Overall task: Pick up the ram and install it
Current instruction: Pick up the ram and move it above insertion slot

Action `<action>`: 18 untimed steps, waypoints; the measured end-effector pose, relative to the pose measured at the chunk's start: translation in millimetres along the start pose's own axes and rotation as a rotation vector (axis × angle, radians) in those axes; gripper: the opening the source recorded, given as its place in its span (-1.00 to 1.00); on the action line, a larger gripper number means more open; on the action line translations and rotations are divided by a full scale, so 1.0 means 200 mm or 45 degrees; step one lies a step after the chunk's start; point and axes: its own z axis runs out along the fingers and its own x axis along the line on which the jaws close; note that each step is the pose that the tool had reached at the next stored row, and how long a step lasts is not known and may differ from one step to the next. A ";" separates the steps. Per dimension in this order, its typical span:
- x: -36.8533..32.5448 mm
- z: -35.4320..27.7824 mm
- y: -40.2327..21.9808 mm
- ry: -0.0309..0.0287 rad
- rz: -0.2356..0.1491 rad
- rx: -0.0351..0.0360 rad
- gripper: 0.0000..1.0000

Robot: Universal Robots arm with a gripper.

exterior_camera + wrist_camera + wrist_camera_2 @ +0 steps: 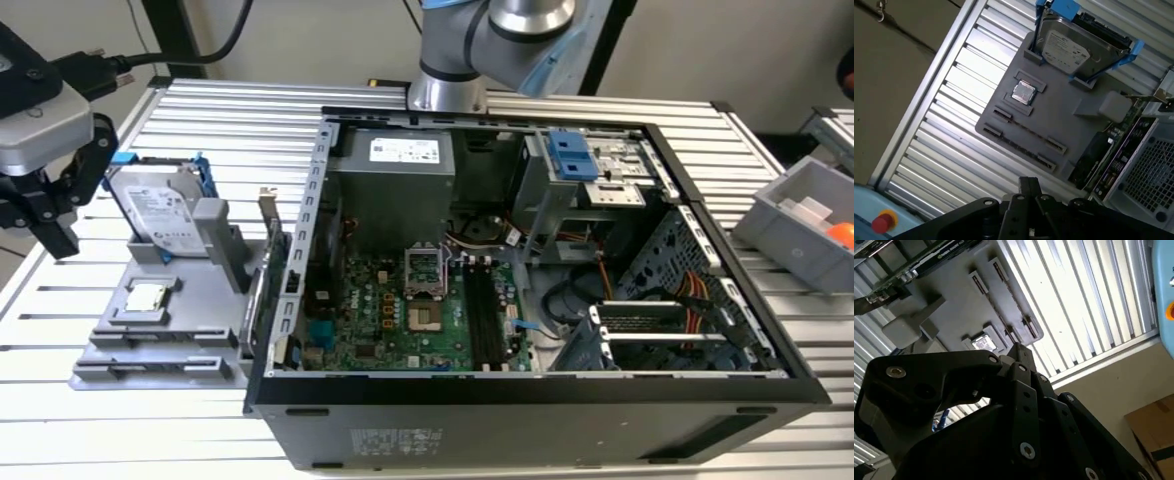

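Note:
My gripper (38,235) hangs at the exterior view's left, above the ribbed table beside the grey tray (200,335). Its two black fingers are closed with nothing between them. I cannot pick out the ram for certain. A thin dark strip (1026,134) between the small end holders on the tray (1054,115) may be its edge. The open computer case (534,400) lies in the middle, and the long black slots (483,315) on its green motherboard look bare. In both wrist views the gripper's black linkage sits over the tray.
The tray also carries a hard drive in a blue caddy (160,210), a square chip (144,297) and a green card (274,270) standing against the case wall. The arm's base (447,60) rises behind the case. A grey bin (801,215) sits at the exterior view's right.

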 end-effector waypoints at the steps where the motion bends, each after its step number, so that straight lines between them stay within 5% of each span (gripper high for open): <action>1: 0.000 0.000 0.001 0.0004 -0.013 0.0010 -1.00; 18: -0.002 0.000 0.002 0.0070 -0.222 0.0177 -1.00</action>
